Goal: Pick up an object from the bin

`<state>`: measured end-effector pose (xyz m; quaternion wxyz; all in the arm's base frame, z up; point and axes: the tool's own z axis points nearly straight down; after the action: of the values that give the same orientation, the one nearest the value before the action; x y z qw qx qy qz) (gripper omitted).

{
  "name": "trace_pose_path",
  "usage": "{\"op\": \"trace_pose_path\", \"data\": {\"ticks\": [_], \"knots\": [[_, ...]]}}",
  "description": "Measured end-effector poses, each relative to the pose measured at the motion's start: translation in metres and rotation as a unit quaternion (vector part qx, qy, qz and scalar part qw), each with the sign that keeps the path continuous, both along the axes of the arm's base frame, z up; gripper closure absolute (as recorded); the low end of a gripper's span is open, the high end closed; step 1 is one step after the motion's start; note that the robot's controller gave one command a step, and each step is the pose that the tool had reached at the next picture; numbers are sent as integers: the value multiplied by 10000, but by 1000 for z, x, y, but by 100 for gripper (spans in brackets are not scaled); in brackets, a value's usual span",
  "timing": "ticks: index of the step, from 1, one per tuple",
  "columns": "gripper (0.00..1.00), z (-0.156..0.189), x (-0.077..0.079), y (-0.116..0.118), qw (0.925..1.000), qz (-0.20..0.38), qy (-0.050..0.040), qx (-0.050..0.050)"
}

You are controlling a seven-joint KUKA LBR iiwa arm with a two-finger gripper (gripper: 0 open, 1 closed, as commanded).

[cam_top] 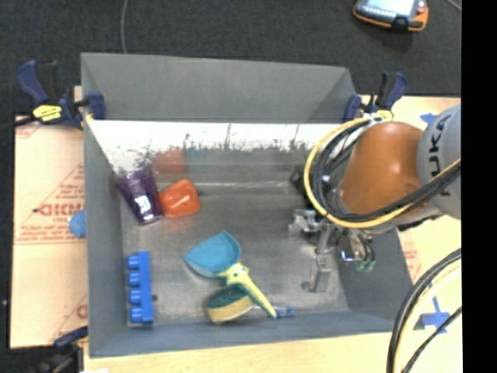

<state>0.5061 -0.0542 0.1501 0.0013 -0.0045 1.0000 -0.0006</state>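
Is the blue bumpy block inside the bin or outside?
Inside: the blue block lies on the floor of the bin by its left wall.

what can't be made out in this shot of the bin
1. Right corner of the bin, camera view: hidden beneath the arm's orange cover and cables.
2. White label on the purple container: too small to read.
3. Whether the gripper touches the bin floor: the overhead angle does not show it.

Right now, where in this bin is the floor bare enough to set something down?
Bare bin floor runs between the orange lump and the pincer. Crowded: left and front, with purple tube, blue block, blue scoop, yellow brush.
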Motion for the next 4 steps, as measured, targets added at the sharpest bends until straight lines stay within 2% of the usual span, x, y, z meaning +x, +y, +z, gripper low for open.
{"op": "trace_pose_path", "data": {"ticks": [1, 2, 3, 4], "knots": [[0, 0, 0, 0, 10000, 0, 0, 0], [0, 77, -30, 15, 9956, 934, 3, -3], [0, 144, 11, 8, 9999, 140, -44, -6], [0, 65, -21, 80, 9971, -761, 20, 9]]}}
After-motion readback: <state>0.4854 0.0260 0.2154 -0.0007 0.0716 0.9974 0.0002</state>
